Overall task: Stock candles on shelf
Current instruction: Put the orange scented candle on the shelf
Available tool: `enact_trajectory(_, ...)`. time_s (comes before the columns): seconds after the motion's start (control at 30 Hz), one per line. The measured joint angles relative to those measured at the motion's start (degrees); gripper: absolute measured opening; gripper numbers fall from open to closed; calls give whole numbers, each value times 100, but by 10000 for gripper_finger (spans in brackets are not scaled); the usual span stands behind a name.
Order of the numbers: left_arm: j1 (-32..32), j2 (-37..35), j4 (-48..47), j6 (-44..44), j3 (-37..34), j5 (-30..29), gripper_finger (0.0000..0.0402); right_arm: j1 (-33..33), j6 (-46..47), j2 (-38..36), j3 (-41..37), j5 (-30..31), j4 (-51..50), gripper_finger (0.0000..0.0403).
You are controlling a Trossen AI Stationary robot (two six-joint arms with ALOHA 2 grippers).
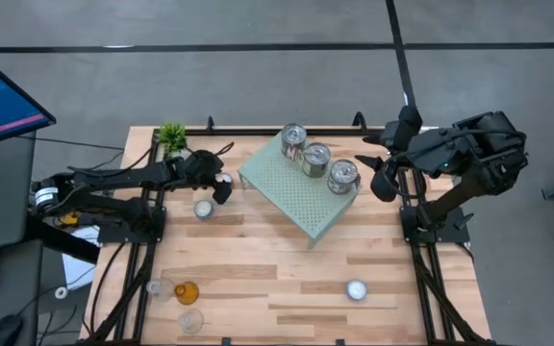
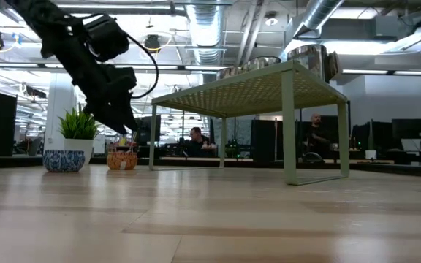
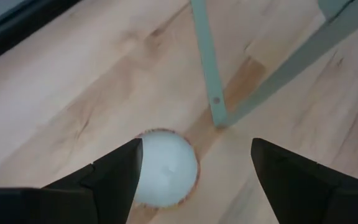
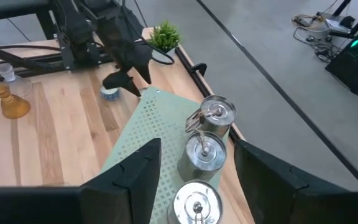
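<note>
Three shiny silver tins (image 1: 315, 159) stand in a row on the mint-green perforated shelf (image 1: 287, 192). A white tealight (image 3: 165, 168) in a copper-coloured cup sits on the wooden table beside the shelf's left leg (image 3: 207, 68). My left gripper (image 1: 221, 187) hangs open just above it, slanting down, one finger on either side and apart from it. My right gripper (image 4: 194, 186) is raised above the shelf's right end, open, with the tins (image 4: 205, 151) below it. Another tealight (image 1: 356, 289) lies near the front right of the table.
A small green potted plant (image 1: 172, 137) stands at the far left corner. An amber glass holder (image 1: 187, 292) and two clear glass ones (image 1: 190, 320) stand at the front left. Bare wood lies between them and the shelf. A monitor (image 1: 3, 96) is off the table's left.
</note>
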Motion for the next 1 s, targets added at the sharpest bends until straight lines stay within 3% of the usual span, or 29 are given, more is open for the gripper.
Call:
enact_trajectory(0.33, 220, -4, 1197, 97, -817, -62, 301, -6, 2, 0, 0, -1, -2, 188)
enact_trajectory(1.0, 215, 564, 2792, 269, -1226, -256, 301, -38, 26, 0, 0, -147, -2, 188)
